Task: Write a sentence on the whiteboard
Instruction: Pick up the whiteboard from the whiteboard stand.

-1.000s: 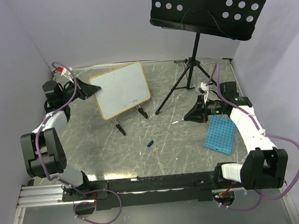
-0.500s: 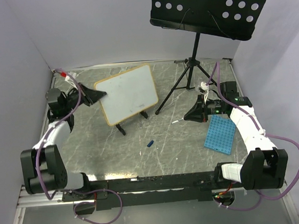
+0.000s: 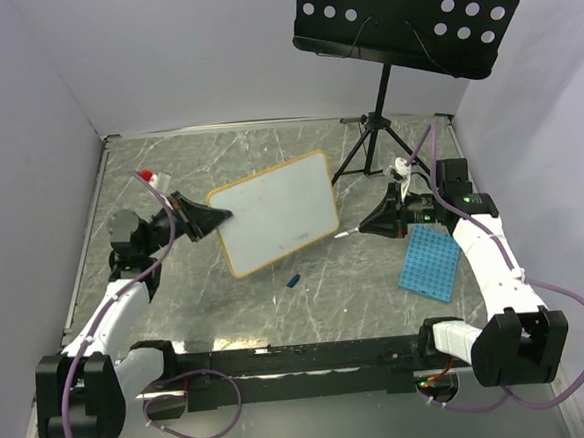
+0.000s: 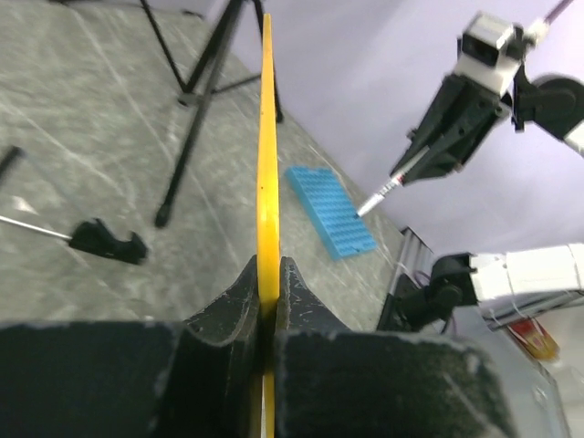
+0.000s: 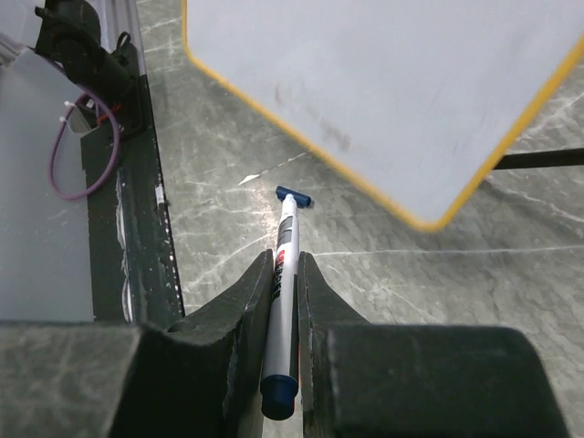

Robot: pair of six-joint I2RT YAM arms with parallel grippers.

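- Grey table (image 3: 179,317) beneath it all, black music stand (image 3: 413,15) at the far right
- Whiteboard (image 3: 277,212) near the middle, tilted, raised off the table, between both arms
- Blue tray (image 3: 427,262) flat beside the right arm
- Left gripper (image 4: 267,301) pinched tight on the whiteboard's yellow-framed left edge
- Right gripper (image 5: 285,283) clamped around a marker (image 5: 286,265), tip near the whiteboard's lower right corner
- Small blue piece (image 3: 293,279) lying on the table in front of the whiteboard

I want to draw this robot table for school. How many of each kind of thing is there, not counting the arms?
Whiteboard: 1
Marker: 1
Blue tray: 1
Music stand: 1
Small blue cap: 1
Metal stand with black feet: 1
Total: 6
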